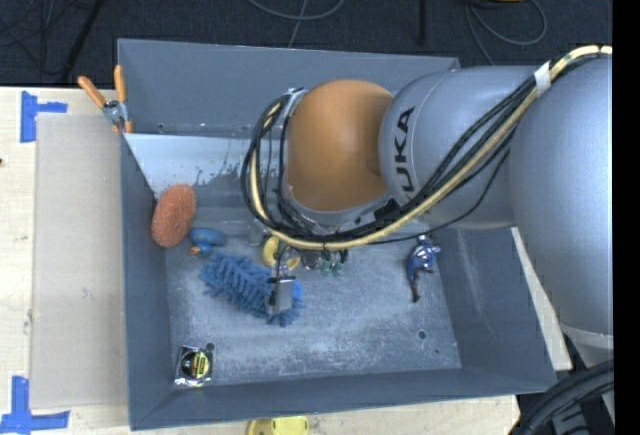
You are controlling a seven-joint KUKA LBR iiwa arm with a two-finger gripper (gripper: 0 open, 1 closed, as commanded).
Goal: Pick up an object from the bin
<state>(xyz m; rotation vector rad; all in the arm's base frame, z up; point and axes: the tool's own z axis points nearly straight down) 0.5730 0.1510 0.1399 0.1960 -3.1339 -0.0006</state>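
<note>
Arm (470,143) comes first: it enters at 3 o'clock and fills the upper right of the view, with its orange cover (335,148) hanging over the middle of the grey bin (380,343). Below the cover the jaws reach down onto the 3 o'clock end of a shaggy blue brush-like thing (238,281), which lies on the bin floor just toward 9 o'clock of centre. We cannot tell whether the jaws are apart or together. An orange-brown oval sponge (173,215) leans near the wall at 10 o'clock. A small yellow-and-black tape measure (195,363) sits in the 7 o'clock corner, well apart from the rest. A little blue figure (422,261) lies at 3 o'clock, and a small blue lump (206,238) sits just beside the sponge.
</note>
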